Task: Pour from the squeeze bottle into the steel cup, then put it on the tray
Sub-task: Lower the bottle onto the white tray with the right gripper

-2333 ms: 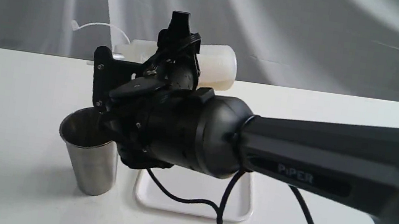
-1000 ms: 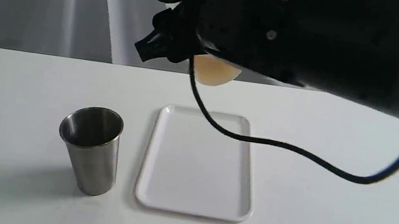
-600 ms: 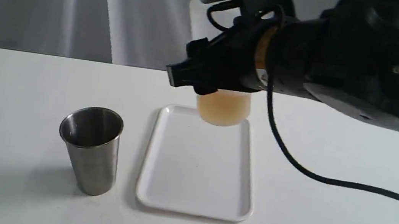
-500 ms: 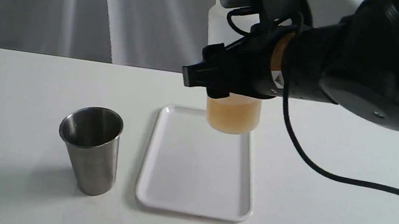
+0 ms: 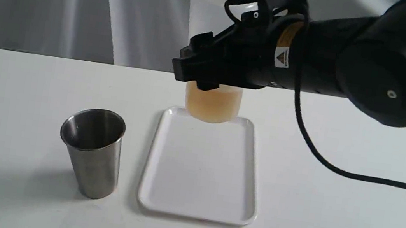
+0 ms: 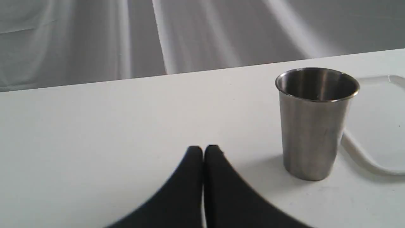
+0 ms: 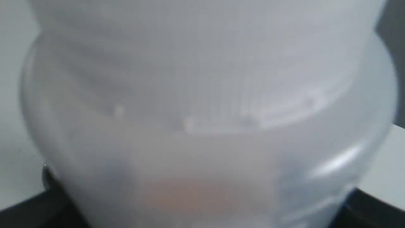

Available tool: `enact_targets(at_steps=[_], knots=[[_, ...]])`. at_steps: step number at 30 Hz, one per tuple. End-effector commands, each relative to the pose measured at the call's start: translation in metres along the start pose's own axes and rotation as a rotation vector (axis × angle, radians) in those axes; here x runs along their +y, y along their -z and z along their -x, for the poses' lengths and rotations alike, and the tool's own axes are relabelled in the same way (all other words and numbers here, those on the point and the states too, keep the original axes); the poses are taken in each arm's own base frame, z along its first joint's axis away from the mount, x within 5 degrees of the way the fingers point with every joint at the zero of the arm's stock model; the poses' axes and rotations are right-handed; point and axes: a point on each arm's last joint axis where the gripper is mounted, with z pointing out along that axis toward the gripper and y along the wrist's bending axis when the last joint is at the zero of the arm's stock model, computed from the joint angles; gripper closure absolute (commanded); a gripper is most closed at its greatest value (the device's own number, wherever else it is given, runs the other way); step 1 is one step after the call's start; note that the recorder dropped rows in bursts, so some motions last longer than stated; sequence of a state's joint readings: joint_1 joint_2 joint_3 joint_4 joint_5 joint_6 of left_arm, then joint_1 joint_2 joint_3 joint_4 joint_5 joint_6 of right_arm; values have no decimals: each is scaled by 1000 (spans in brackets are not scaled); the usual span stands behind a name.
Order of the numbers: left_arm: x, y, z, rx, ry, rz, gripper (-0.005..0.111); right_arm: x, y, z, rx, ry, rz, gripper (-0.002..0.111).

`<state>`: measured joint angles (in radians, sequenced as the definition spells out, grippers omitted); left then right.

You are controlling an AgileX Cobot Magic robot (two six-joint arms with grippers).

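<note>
White bench (image 5: 12, 104), grey draped cloth (image 5: 45, 3) behind.
- Steel cup (image 5: 92, 150): upright on the bench, just left of the tray (image 5: 201, 168), not touching it.
- Squeeze bottle (image 5: 212, 101): upright high in the air, amber liquid in its lower part. Not touching the tray.
- Right tool (image 5: 202, 71): clamped around the squeeze bottle's middle.
- Left tool (image 6: 203, 152): fingers pressed together, holding nothing, well above the bench, away from the steel cup.
</note>
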<state>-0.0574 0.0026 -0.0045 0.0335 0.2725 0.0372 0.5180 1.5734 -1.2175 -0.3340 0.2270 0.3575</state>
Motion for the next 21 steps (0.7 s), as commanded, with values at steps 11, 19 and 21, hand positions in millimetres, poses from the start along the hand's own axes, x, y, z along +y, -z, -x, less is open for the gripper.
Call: enact_targets(at_steps=[11,19,21], knots=[[0,0,-1,-5,4,-6,107,-3,-48,-19,-58,17,44,98],[0,0,-1,-5,3,-6,107,-1,-86,-50,-3,35,53,98],[0,0,-1,-5,3,-6,107,-1,-95,-58,1,39,56,98]])
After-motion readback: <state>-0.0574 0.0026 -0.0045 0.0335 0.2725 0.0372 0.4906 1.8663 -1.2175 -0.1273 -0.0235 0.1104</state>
